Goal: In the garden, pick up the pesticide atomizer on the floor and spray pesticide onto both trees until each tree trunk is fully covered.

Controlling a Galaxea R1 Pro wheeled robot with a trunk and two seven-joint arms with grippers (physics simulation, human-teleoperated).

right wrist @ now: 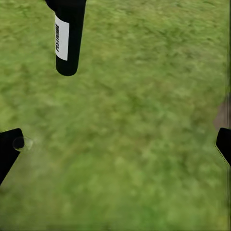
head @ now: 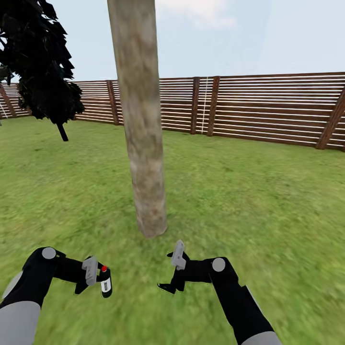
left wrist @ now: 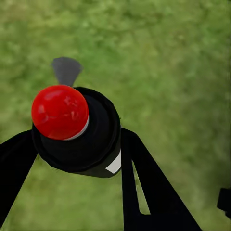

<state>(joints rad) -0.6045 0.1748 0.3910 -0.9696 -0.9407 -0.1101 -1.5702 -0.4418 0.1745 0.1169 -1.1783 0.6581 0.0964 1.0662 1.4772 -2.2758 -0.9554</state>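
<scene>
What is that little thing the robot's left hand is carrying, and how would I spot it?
Start at the thick pale tree trunk in the lawn and look down to the robot's left hand. Gripped there is the pesticide atomizer: a small black bottle with a white label, the one thing here with a bright red cap.

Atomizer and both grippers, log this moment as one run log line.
left gripper: shut on atomizer, red cap | right gripper: open, holding nothing | tree trunk: directly ahead on grass | second tree: far left by fence
</scene>
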